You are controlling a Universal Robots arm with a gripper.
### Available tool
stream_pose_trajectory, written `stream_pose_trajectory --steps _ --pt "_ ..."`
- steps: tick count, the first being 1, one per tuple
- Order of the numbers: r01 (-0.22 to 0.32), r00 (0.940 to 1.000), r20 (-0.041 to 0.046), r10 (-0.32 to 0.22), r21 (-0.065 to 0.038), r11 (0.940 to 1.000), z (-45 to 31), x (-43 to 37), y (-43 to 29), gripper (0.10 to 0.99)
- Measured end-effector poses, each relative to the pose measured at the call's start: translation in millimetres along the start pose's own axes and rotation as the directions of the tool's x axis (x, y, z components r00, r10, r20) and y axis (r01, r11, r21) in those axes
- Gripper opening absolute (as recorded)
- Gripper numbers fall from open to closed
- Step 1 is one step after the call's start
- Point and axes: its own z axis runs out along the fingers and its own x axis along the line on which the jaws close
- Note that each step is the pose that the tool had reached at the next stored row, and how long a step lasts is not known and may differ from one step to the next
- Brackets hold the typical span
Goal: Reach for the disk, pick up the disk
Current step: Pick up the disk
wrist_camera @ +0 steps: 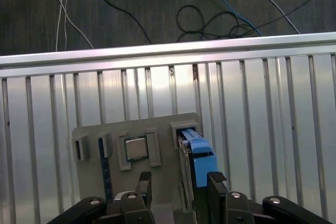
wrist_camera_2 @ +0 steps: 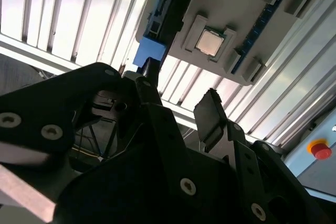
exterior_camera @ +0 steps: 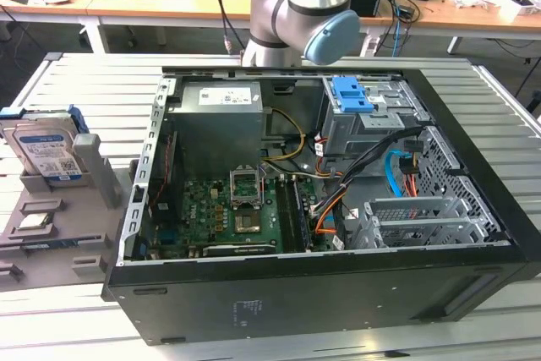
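Observation:
The disk (exterior_camera: 44,154) stands on edge in a grey holder (exterior_camera: 95,177) at the exterior view's left, beside the computer case, with its white-and-blue label facing out. From above, in both wrist views, it appears edge-on with its blue rail uppermost (wrist_camera: 196,153) (wrist_camera_2: 149,56). My gripper (wrist_camera: 179,184) (wrist_camera_2: 178,103) hangs well above the holder and is open. Its two black fingers (wrist_camera: 144,183) stand apart with nothing between them, and the disk's edge lies in line with the gap.
The robot arm (exterior_camera: 304,6) rises behind the open computer case (exterior_camera: 338,209), whose drive cage carries a blue latch (exterior_camera: 351,95). A small square silver chip (wrist_camera: 135,148) sits in the holder beside the disk. Beyond the slatted table's edge (wrist_camera: 168,53), cables lie on the floor.

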Motion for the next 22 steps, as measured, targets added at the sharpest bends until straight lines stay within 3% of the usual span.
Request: stream_pose_trajectory --steps 6,22 --pt "0.000 1.0000 0.0000 0.000 0.000 1.0000 0.1 -9.6 0.7 0.545" --pt "0.010 1.0000 -0.0004 -0.010 0.000 1.0000 12.7 -11.0 -4.9 0.545"
